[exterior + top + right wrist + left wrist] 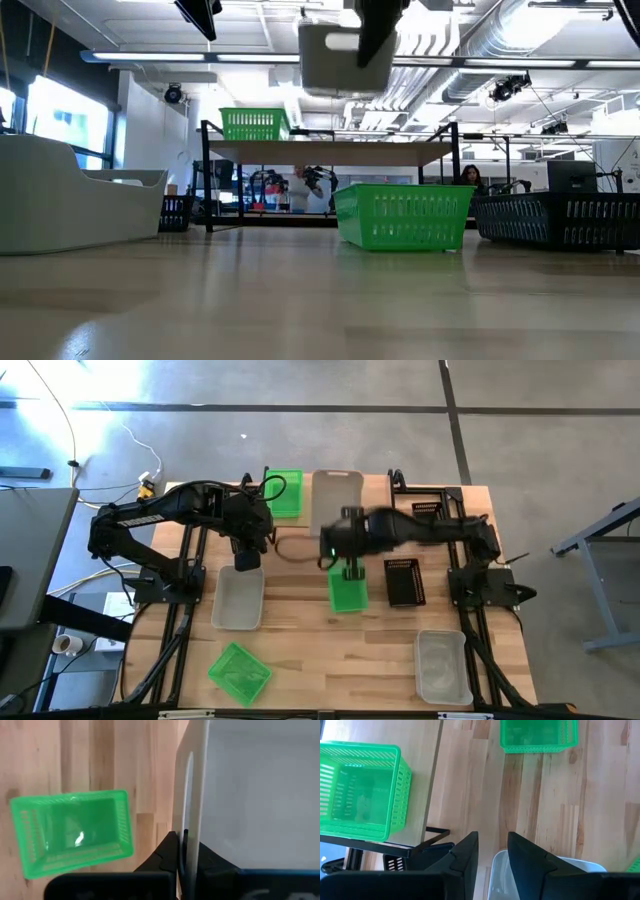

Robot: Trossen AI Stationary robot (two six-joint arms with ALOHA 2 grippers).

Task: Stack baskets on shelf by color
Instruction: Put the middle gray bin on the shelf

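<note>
Wooden worktop (300, 650) below, the right gripper (186, 851) pinched a whitish basket's (337, 500) rim; it needed lowering level onto the shelf (380, 488), clear of the green basket (285, 493).

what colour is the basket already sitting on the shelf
Bright green basket, clearest in the low view, on the shelf.

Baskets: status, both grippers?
Right gripper shut on whitish basket, held above the shelf. Left gripper open over a whitish basket on table. One green basket on shelf. Nothing blocking.
</note>
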